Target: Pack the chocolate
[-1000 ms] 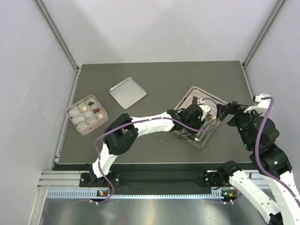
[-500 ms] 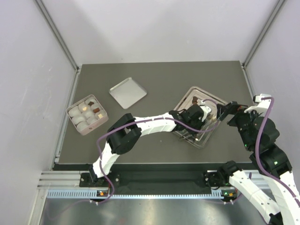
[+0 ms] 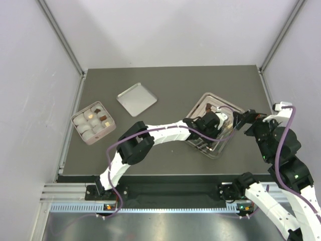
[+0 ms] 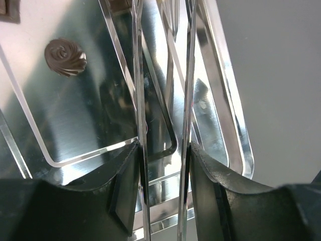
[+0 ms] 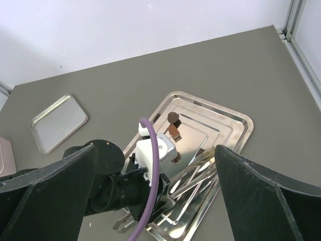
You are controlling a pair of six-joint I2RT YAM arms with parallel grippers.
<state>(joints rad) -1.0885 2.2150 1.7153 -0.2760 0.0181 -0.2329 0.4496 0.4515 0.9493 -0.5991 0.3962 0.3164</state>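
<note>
My left gripper [image 4: 164,150] is shut on a pair of metal tongs [image 4: 140,100], one arm against each pad, low over the steel tray [image 3: 225,105]. Seen from above, the left gripper [image 3: 216,131] is over the tray's near half and the tongs [image 3: 226,131] reach right. A dark swirl chocolate [image 4: 65,56] lies on the tray left of the tong arms, apart from them. Round and blocky brown chocolates [image 5: 173,118] lie at the tray's far side. My right gripper [image 5: 155,150] hangs open above the tray, holding nothing; from above, the right gripper [image 3: 242,120] is at the tray's right edge.
A pink box [image 3: 103,135] with cream and brown pieces in its compartments stands at the left of the table. A flat metal lid [image 3: 136,99] lies behind it, toward the middle. Grey walls close in both sides.
The left arm has edged slightly right over the tray with the tongs still in its grip. The right gripper has hardly moved and stays open.
</note>
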